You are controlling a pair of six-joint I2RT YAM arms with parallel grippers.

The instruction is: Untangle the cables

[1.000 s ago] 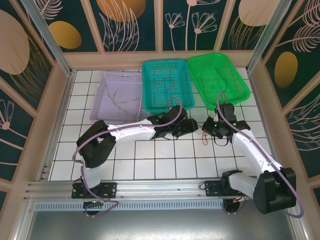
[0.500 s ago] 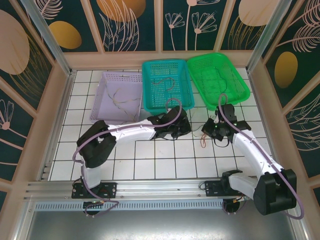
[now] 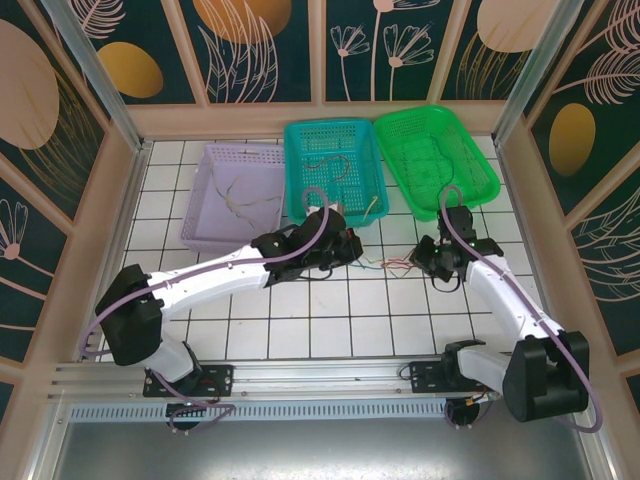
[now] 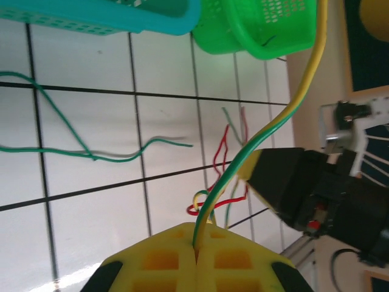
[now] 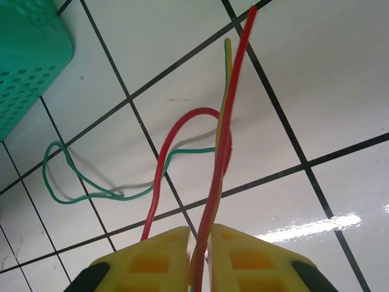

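My left gripper [image 3: 345, 245] [image 4: 197, 234] is shut on a yellow-green cable [image 4: 285, 115] that rises from its jaws and arcs up; its free end [image 3: 372, 208] hangs by the teal basket. Between the two grippers a loose tangle of cables [image 3: 388, 265] lies on the tiles: a green cable [image 4: 91, 156] [image 5: 91, 193] trails off, and a red cable [image 4: 223, 149] loops beside it. My right gripper [image 3: 428, 258] [image 5: 199, 234] pinches the red cable [image 5: 234, 103], with a yellow-green strand alongside it in the narrow gap. The right gripper's dark body [image 4: 292, 182] sits close to the left jaws.
Three baskets stand at the back: purple [image 3: 245, 148], teal [image 3: 325, 124] [image 4: 121, 18] and green [image 3: 420, 112] [image 4: 255, 30], each with a cable or two inside. Wooden walls close in the tiled floor on the left, right and back.
The left gripper has shut on the yellow-green cable and drawn back to the left, its arm stretching out. The tangle is now spread out between the grippers. The right gripper has hardly moved.
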